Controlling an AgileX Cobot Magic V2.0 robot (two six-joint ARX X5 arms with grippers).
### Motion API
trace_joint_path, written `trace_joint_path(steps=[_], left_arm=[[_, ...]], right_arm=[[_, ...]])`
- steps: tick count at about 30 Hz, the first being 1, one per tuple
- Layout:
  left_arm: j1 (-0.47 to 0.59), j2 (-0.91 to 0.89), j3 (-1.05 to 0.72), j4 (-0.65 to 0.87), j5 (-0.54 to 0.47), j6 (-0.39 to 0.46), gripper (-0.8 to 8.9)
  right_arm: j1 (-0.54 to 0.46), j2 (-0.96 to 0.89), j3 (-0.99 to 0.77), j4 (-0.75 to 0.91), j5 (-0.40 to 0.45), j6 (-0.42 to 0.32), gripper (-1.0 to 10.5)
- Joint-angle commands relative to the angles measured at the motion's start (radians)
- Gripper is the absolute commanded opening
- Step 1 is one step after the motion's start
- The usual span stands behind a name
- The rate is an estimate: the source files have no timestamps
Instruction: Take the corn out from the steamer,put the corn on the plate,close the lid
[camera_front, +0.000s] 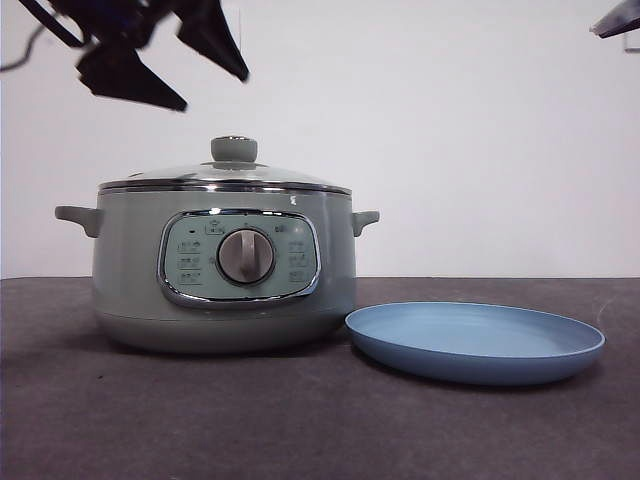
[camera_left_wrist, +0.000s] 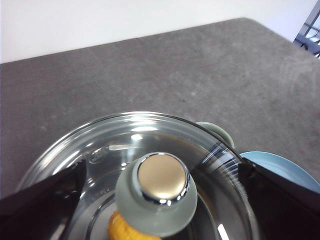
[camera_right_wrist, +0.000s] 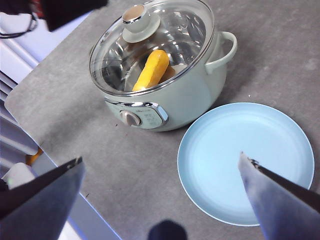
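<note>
Two arms up: steamer (camera_front: 225, 280) shut, plate (camera_front: 475, 342) bare beside it, lid (camera_right_wrist: 150, 45) on, corn (camera_right_wrist: 150, 70) inside. Left gripper (camera_left_wrist: 160, 200) gapes empty above the knob (camera_left_wrist: 162, 192); next, descend and pinch. Right gripper (camera_right_wrist: 160, 200) waits, wide open.

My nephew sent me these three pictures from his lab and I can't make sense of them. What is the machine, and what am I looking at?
It is a two-armed table robot. One picture looks level across the grey table; the others come from cameras on each wrist. A round sage-green electric steamer stands beside an empty light-blue plate. Its domed glass lid is on, with a yellow corn cob inside. The left gripper hangs open above the lid's knob; the right gripper waits open above the plate. Nothing is held.
</note>
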Motion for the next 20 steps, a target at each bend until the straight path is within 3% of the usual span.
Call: trace_joint_path(steps=[1, 16, 18, 20], left_arm=[[-0.023, 0.039, 0.002, 0.040, -0.043, 0.016, 5.93], [-0.078, 0.167, 0.002, 0.080, -0.142, 0.030, 5.89], [-0.087, 0.167, 0.002, 0.080, -0.161, 0.030, 4.81], [-0.089, 0.166, 0.002, 0.080, -0.156, 0.030, 2.90]], right_arm=[[0.002, 0.001, 0.002, 0.004, 0.002, -0.007, 6.3], [0.002, 0.000, 0.002, -0.001, 0.002, -0.006, 6.3], [0.002, 0.001, 0.002, -0.005, 0.002, -0.007, 6.3], [0.002, 0.001, 0.002, -0.006, 0.002, -0.007, 6.3]])
